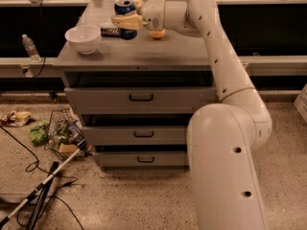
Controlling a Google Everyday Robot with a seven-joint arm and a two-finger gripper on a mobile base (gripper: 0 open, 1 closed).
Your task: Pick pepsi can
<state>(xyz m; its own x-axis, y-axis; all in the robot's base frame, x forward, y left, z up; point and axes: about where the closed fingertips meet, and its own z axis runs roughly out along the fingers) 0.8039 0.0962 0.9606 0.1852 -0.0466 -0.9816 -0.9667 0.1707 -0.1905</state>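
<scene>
The pepsi can [124, 6], dark blue with a silver top, is held upright above the grey cabinet top [144, 54]. My gripper [126, 13] reaches in from the right at can height. It is closed on the can, with one pale finger [125, 21] across the can's front and the other behind its right side. The can's base [127, 34] shows below the front finger and is clear of the top.
A white bowl [84, 37] sits at the left of the top, with a dark flat object [110, 31] between it and the can. An orange fruit [157, 33] lies right of the can, under my wrist. Drawers are slightly open below. A bottle [30, 47] and floor clutter [57, 138] lie to the left.
</scene>
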